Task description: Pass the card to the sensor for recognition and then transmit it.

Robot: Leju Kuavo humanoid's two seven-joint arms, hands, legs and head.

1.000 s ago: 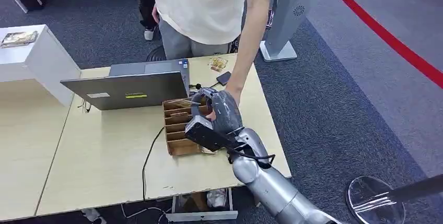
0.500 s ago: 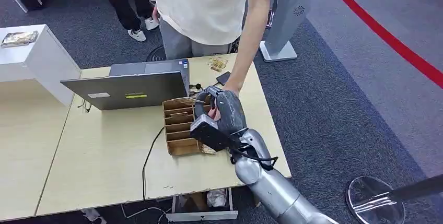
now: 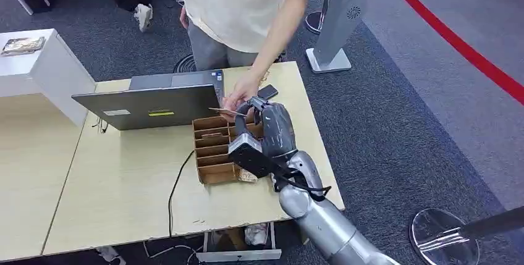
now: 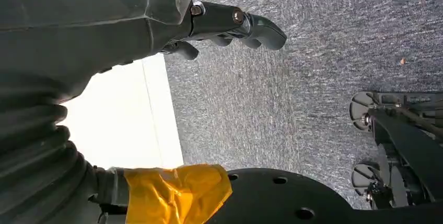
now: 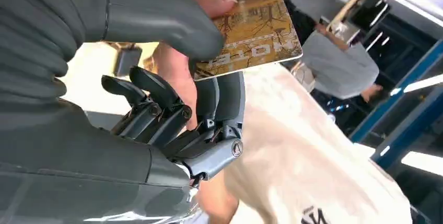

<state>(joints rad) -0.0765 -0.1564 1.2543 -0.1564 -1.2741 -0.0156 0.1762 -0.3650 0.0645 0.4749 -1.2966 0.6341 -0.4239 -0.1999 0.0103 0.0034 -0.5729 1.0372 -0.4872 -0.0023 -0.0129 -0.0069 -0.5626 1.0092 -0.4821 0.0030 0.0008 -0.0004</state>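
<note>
My right robot hand (image 3: 267, 130) is raised over the desk (image 3: 117, 197) near its right edge, just above the open cardboard box with compartments (image 3: 213, 151). In the right wrist view this robot hand (image 5: 172, 104) has the gold card (image 5: 251, 33) pinched between the thick thumb (image 5: 156, 18) on one face and the darker fingers (image 5: 156, 112) behind it, so it is holding the card. A person's hand (image 3: 238, 95) reaches in from the far side of the desk and touches the same card (image 3: 225, 111); in the wrist view that person's fingers (image 5: 177, 72) lie between my thumb and my darker fingers, against the card's edge. The card is tilted steeply, above the far end of the box, close to the right end of the laptop (image 3: 151, 101).

My left robot hand (image 4: 230, 23) hangs down over grey carpet, its fingers fully open with nothing in them.

The laptop stands open near the far edge of the desk, its lid towards me. A black cable (image 3: 176, 188) runs from the box area towards the near edge. A small dark device (image 3: 267, 91) lies near the far right corner of the desk, just beyond the person's hand. The person in a pale shirt (image 3: 241, 2) stands at the far edge.
</note>
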